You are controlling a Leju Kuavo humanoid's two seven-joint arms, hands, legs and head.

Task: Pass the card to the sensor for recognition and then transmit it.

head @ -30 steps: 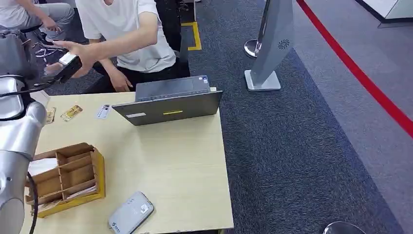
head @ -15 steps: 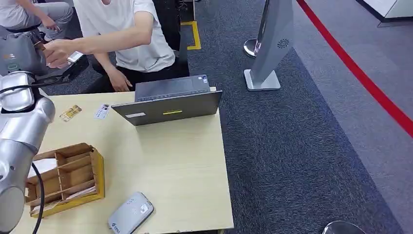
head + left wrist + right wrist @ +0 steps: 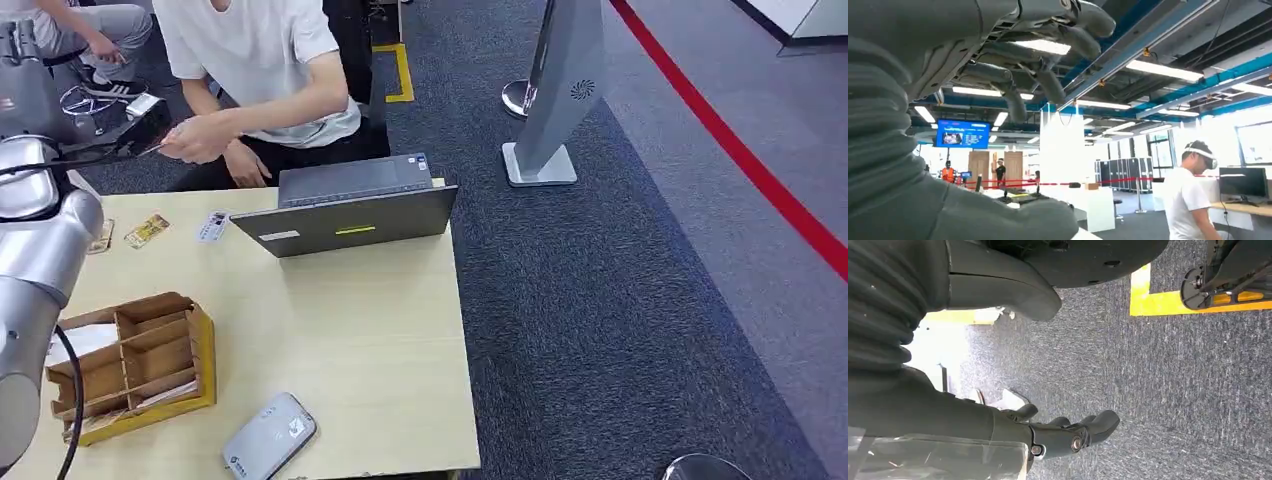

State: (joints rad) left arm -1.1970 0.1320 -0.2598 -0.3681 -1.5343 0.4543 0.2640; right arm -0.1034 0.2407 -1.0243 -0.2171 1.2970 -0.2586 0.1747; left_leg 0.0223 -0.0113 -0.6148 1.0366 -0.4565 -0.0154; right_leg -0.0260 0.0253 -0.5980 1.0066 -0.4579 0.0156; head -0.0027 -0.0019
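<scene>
left arm is raised off the desk's far-left corner, with the dark many-fingered left hand [image 3: 140,130] held out towards the seated person in a white t-shirt [image 3: 260,60]. this is judged to be a hand-over pose, i.e. the transmit step, not the scan.

in the left wrist view the left hand [image 3: 998,75] is seen released: fingers loosely curled and apart, nothing between them and the thumb.

a thin pale card [image 3: 150,151], seen edge-on, appears to be pinched by the person's hand [image 3: 195,140]. this cannot be confirmed, as it is too small. it lies just beside the left hand, at about 4 o'clock of it. whether contact remains cannot be told.

the grey-white rounded card reader [image 3: 268,437] is parked at the near edge of the pale wooden desk [image 3: 380,340], at 5 o'clock of the left hand and well apart. it is likely kept within easy downward reach for scanning.

spare printed cards [image 3: 147,230] lie flat on the far-left desk. a compartmented cardboard box [image 3: 135,365] sits at 11 o'clock of the reader.

the right hand [image 3: 1068,435] hangs over blue-grey carpet, fingers slack, nothing held.
</scene>
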